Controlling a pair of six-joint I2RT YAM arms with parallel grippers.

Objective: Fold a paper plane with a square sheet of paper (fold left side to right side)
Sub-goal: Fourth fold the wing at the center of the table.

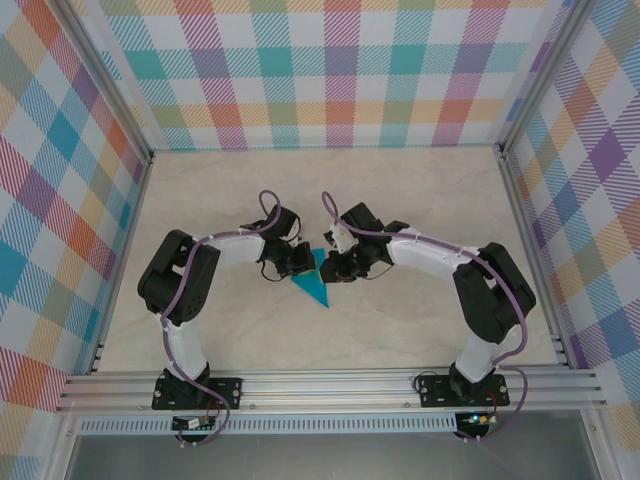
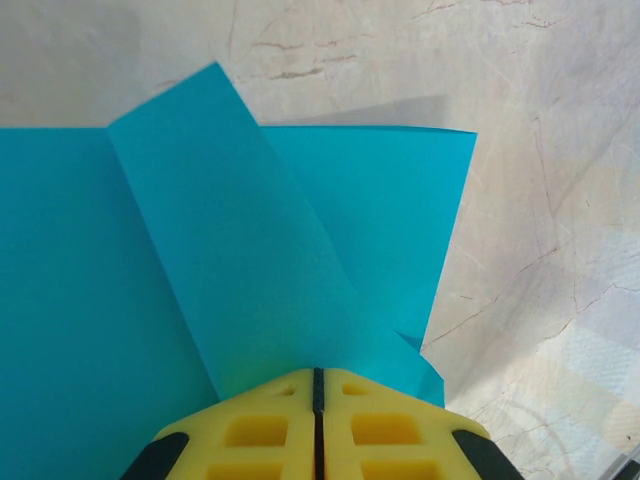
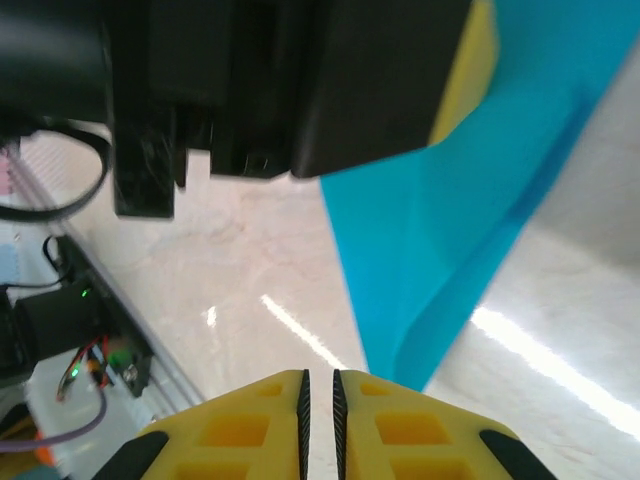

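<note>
Yellow left end effector [image 2: 317, 385] presses down on the teal-blue folded paper plane [image 2: 230, 270]; right end effector [image 3: 319, 385], nearly closed, holds nothing; tugging risks tearing.

paper plane [image 2: 150, 290] — cropped left; left claw [image 2: 318, 385] hides tip

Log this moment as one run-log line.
left gripper: shut, on teal paper | right gripper: nearly shut, beside paper edge | paper: partly folded, flap raised

The bench [image 1: 330, 190] lies open on all sides up to the checkered walls [image 1: 330, 60], while both end effectors crowd the paper plane [image 1: 315, 282] at centre.
</note>
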